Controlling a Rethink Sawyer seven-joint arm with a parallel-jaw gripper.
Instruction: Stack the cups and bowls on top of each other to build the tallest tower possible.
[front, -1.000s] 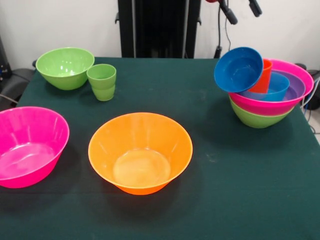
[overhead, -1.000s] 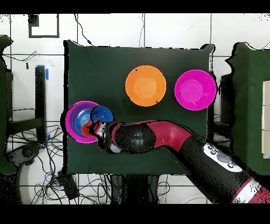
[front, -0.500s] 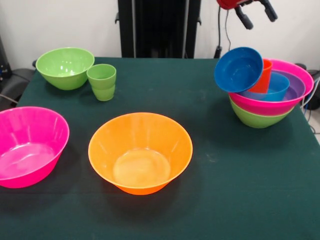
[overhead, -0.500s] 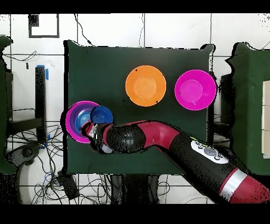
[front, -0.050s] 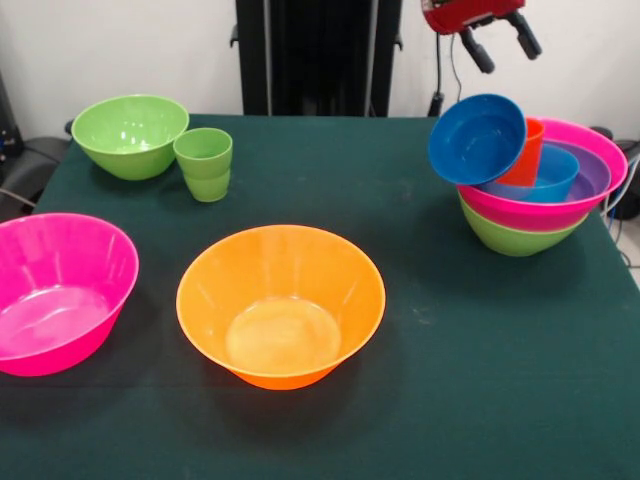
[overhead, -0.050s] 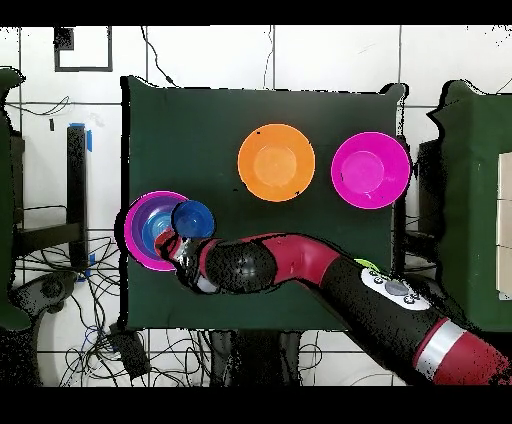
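Note:
The tower stands at the right: a green base bowl, a wide pink bowl, a purple bowl and a blue bowl nested in it. An orange-red cup sits inside, and a second blue bowl leans tilted on the rim. My gripper hangs open and empty above the tower, touching nothing. Loose on the cloth are the orange bowl, a pink bowl, a green bowl and the green cup. In the overhead view the arm reaches to the tower.
The green cloth table ends just right of the tower. A black pedestal column stands behind the table. In the overhead view the orange bowl and pink bowl lie apart from the arm.
The gripper has come lower into the front view, so its red body now shows above the tower. The bowls and cups have not moved.

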